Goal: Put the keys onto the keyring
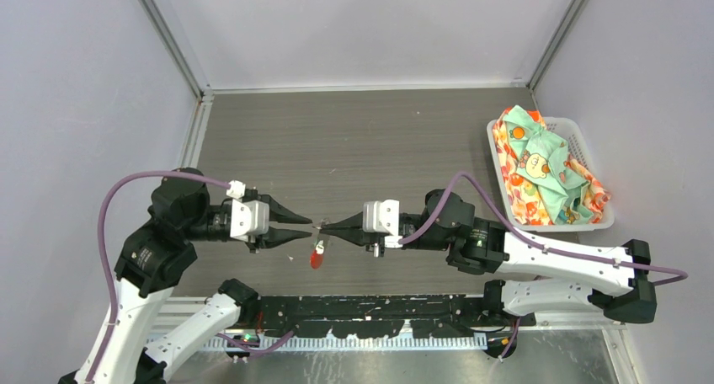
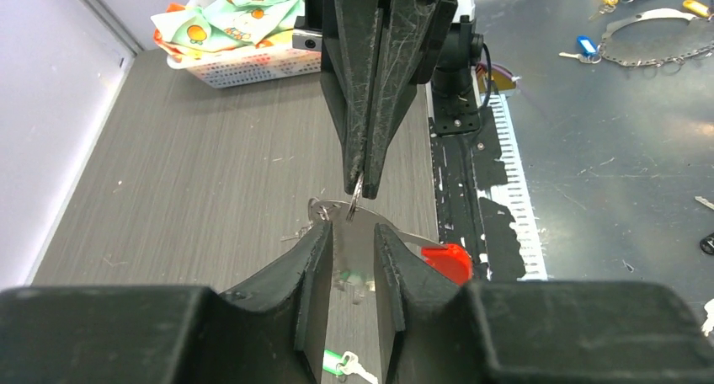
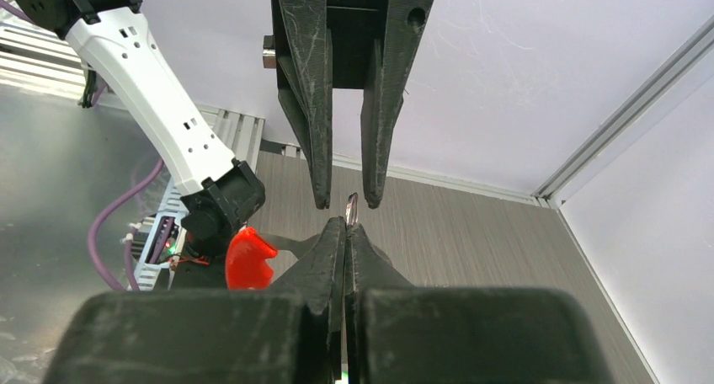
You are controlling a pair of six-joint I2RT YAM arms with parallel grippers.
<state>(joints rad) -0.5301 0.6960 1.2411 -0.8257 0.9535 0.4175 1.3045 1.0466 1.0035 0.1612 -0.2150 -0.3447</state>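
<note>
Hanging over the counter (image 1: 379, 131), the keyring (image 1: 317, 256) is clamped by the right hand (image 1: 323, 226); the left hand (image 1: 311, 226) is spread apart around its ring. The thin grip could be dislodged by a knock.

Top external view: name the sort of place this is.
Likely a robotics lab test cell: a wood-grain tabletop boxed in by pale panels on aluminium framing, with a white basket of cloths.
</note>
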